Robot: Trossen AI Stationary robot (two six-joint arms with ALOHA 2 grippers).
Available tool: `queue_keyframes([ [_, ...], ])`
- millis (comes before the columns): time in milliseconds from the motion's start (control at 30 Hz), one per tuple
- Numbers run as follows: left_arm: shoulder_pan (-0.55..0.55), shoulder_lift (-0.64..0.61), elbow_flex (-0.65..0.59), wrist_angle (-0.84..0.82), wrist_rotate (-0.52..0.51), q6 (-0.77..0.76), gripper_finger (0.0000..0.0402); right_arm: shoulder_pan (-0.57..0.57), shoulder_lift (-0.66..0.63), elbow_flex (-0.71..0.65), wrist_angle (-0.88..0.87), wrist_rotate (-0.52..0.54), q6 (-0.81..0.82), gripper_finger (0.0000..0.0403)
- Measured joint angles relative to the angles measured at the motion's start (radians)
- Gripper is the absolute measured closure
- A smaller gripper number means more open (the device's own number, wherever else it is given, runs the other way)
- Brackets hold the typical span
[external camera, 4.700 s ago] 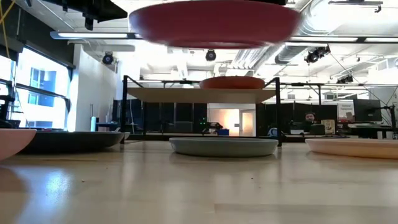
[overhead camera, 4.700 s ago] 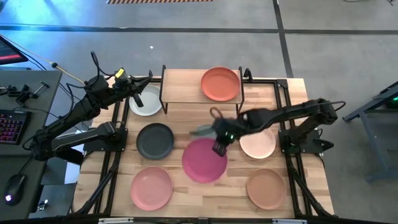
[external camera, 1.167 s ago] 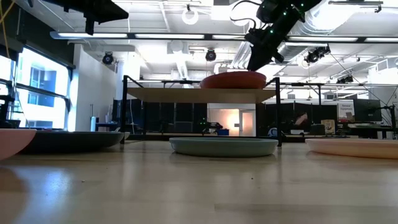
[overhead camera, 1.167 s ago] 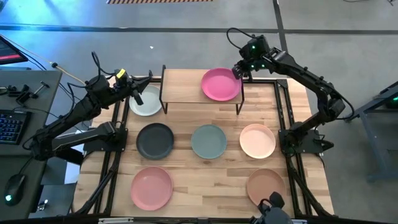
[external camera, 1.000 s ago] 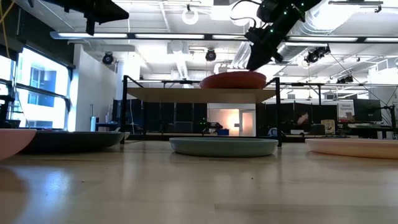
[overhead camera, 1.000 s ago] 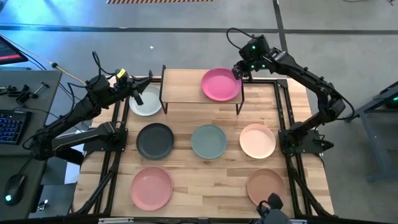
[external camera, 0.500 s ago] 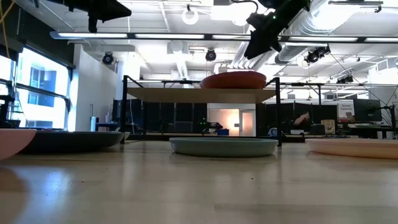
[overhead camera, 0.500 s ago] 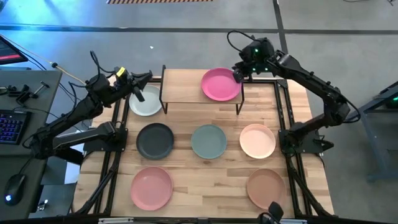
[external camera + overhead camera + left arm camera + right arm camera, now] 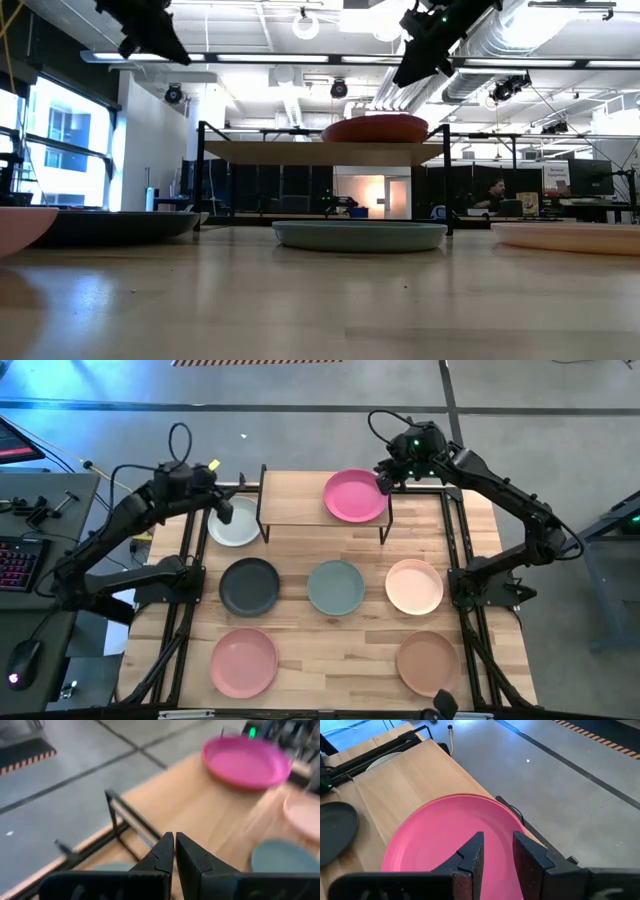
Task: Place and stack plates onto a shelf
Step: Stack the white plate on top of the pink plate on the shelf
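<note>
Bright ceiling lights glare in the low view; left wrist view blurred.

Keyboard and mouse on a side desk; striped floor tape.

High view straight down on table; low view level at tabletop; both share shelf with magenta plate

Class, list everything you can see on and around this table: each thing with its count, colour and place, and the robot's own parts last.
Table: one, light wood.
Shelf: one, light wood top, black legs, back of the table.
Magenta plate: one, on the shelf's right half.
White-grey plate: one, left of the shelf.
Charcoal plate: one, middle row, left.
Green plate: one, centre.
Cream plate: one, middle row, right.
Pink plate: one, front left.
Tan plate: one, front right.
Left gripper: shut, above the white-grey plate.
Right gripper: open, empty, at the magenta plate's right edge.
</note>
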Motion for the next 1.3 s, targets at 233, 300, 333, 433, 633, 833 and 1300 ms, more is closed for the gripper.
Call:
queue_keyframes([
  [233,0.0,0.019,0.015,-0.219,0.0,0.041,0.0394,0.005,0.0,0.0,-0.007,0.0,-0.002,0.032],
  [300,0.0,0.029,0.015,-0.272,0.0,0.041,0.0394,0.005,0.0,0.0,-0.008,0.0,-0.002,0.032],
  [333,0.0,0.034,0.015,-0.292,0.0,0.042,0.0394,0.005,0.0,0.0,-0.009,0.0,-0.002,0.032],
  [433,0.0,0.054,0.015,-0.339,0.01,0.042,0.0386,0.005,0.0,0.0,-0.009,0.0,-0.003,0.032],
  [633,-0.001,0.105,0.015,-0.376,0.052,0.042,0.0344,0.005,0.0,0.0,-0.016,0.0,-0.027,0.032],
  [833,-0.001,0.175,0.015,-0.432,0.022,0.053,0.0304,0.005,0.0,0.0,-0.028,0.001,-0.029,0.032],
  [1300,-0.002,0.236,-0.209,-0.356,-0.022,0.041,0.0293,0.005,0.0,0.0,-0.057,0.001,-0.046,0.032],
])
